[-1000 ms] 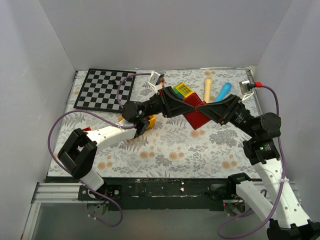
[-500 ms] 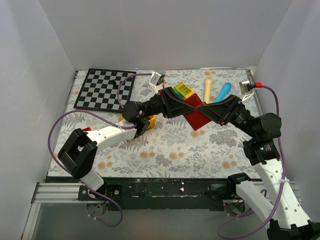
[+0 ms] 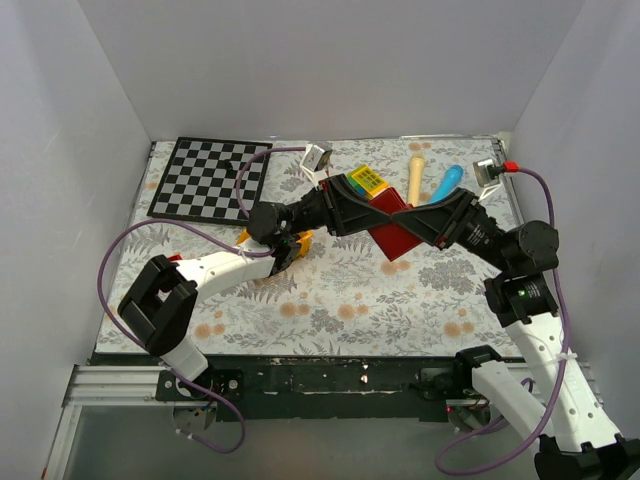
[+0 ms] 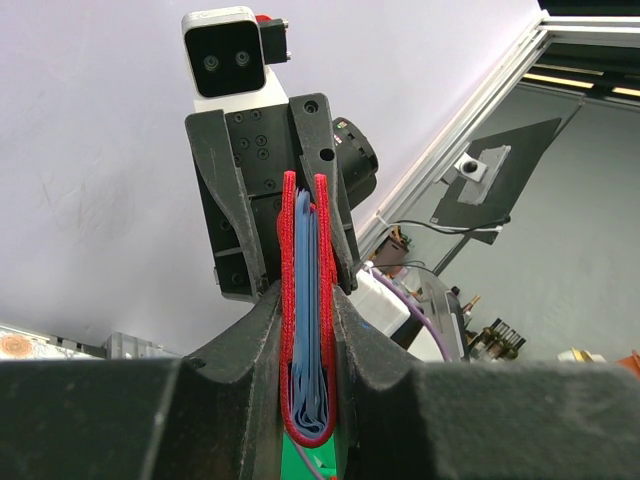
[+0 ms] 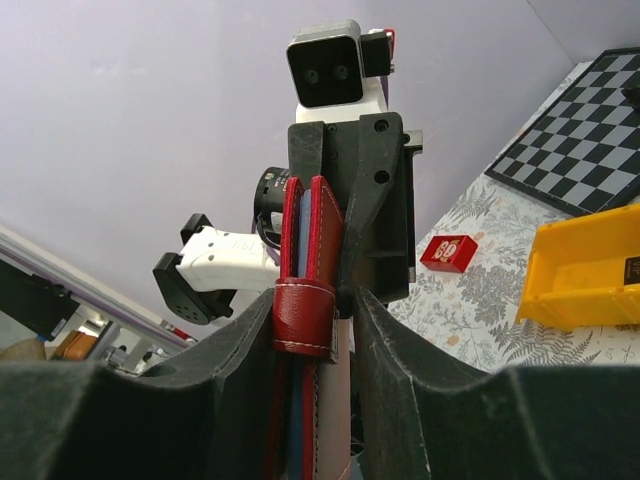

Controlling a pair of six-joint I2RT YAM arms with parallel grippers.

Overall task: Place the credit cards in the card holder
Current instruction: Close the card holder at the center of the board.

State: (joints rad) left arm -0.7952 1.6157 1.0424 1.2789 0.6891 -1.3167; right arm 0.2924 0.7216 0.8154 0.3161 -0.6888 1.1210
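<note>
The card holder (image 3: pixel 392 230), a maroon folded case with pale blue pockets, hangs above the middle of the table between both grippers. My left gripper (image 3: pixel 373 208) is shut on its folded end, and the left wrist view shows the red edges of the card holder (image 4: pixel 305 300) pinched between the pads. My right gripper (image 3: pixel 407 218) comes from the other side. Its jaws straddle the snap tab end of the card holder (image 5: pixel 308 262): one finger (image 5: pixel 250 340) touches the tab and a slim gap remains at the other. I cannot make out the credit cards.
A yellow bin (image 3: pixel 297 246) lies under the left arm; something dark sits inside the bin (image 5: pixel 590 275) at the frame edge. A checkerboard (image 3: pixel 210 178) is at the back left. A green-yellow block (image 3: pixel 366 180), wooden peg (image 3: pixel 415 180) and blue tool (image 3: pixel 447 182) lie behind. A small red block (image 5: pixel 449 253) is left.
The right gripper's jaws have narrowed a little around the card holder, and its wrist has shifted slightly. The left arm and the holder have stayed put.
</note>
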